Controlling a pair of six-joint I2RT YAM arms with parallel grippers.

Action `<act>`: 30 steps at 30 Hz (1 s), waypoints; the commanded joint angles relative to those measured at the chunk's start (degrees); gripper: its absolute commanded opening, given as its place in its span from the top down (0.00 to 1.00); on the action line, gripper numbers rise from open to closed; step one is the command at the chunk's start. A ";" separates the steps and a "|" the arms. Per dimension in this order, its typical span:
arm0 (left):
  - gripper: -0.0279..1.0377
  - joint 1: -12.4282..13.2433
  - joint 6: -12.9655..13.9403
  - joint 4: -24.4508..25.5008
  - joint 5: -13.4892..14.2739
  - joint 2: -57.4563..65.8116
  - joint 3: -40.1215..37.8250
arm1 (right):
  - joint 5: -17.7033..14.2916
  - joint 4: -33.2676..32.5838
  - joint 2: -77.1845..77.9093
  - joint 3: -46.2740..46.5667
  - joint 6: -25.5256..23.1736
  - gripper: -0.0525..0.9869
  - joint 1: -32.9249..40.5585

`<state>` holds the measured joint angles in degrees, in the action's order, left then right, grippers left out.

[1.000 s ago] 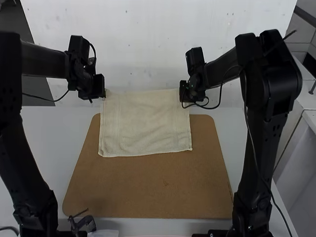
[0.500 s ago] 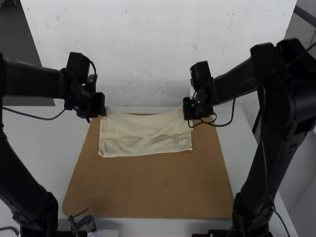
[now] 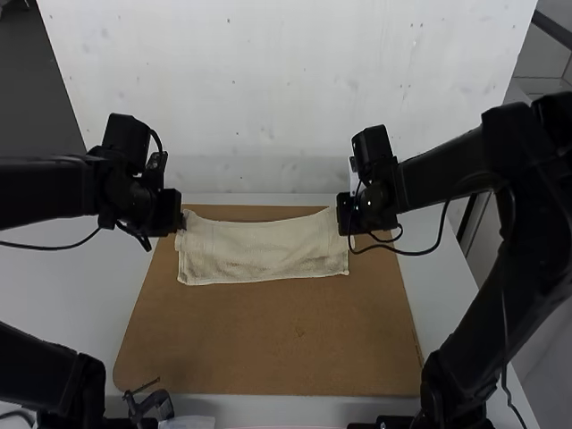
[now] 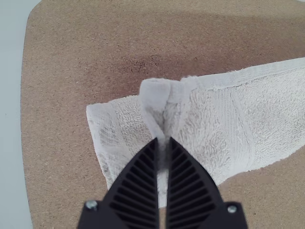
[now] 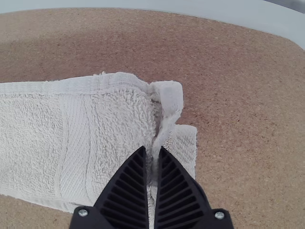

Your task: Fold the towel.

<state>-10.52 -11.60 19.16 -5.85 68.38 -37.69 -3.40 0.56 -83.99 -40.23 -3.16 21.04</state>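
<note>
"Since the cream terry towel (image 3: 264, 255) lies on the brown board (image 3: 268, 340), between the left tool (image 3: 179, 223) and the right tool (image 3: 344, 221), what's held?"

"Each one pinches an upper-layer corner, its fingers nearly together."

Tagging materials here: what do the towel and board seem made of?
Towel: probably cotton terry, cream and matte, going by its looped pile and flat woven bands. Board: likely cork or pressed wood fibre, brown and dull, given its fine speckled grain.
</note>
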 commanded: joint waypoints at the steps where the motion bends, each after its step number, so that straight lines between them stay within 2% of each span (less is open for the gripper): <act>1: 0.96 0.15 1.31 0.18 -0.31 -2.11 1.04 | 0.23 0.06 3.30 1.38 0.96 0.93 -0.30; 10: 0.96 1.74 4.12 0.09 -0.13 0.53 2.98 | 0.23 1.38 3.30 3.31 0.96 0.93 -0.21; 15: 0.96 2.61 5.27 -2.99 0.22 4.13 2.89 | 0.23 2.96 1.02 3.05 0.87 0.93 -0.21; 21: 0.96 3.14 5.27 -5.97 0.31 11.07 1.13 | 0.15 4.63 -2.50 2.17 0.52 0.93 -0.21; 30: 0.96 2.53 5.09 -10.19 0.31 17.49 -0.63 | 0.06 6.39 -6.63 0.94 0.43 0.93 -0.65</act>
<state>-7.84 -7.27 10.33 -5.82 85.36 -35.88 -3.20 6.09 -89.60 -37.36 -2.74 20.97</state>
